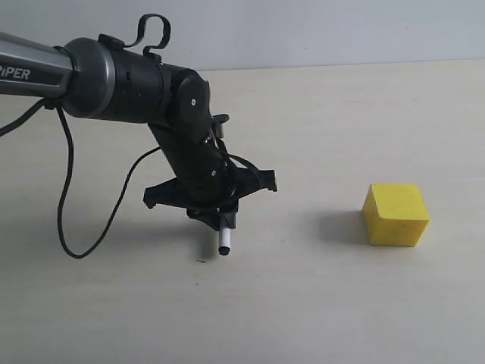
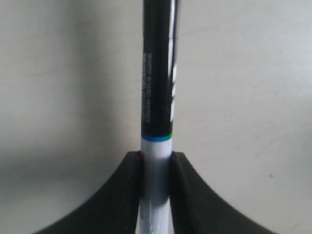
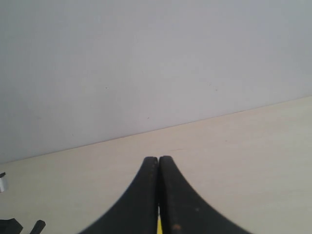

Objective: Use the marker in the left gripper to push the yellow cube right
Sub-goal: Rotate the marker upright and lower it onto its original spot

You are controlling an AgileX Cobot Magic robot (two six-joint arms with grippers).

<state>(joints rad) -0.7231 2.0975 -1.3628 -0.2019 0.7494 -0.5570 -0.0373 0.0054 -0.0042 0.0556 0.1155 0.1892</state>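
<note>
Left gripper (image 1: 219, 219) clamps a marker (image 1: 224, 242) pointing down at the tabletop (image 1: 303, 311). Arm (image 1: 45, 72) lettering reads "IPER", cut off. Marker print is too blurred to read. Yellow cube (image 1: 395, 214) sits well apart, rightward.

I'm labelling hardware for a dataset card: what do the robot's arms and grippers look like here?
The left arm is black with a grey metallic tube lettered "PiPER" in white, trailing thin black cables. The left gripper has matte black curved jaws. The right gripper has the same; its arm is unseen.
</note>
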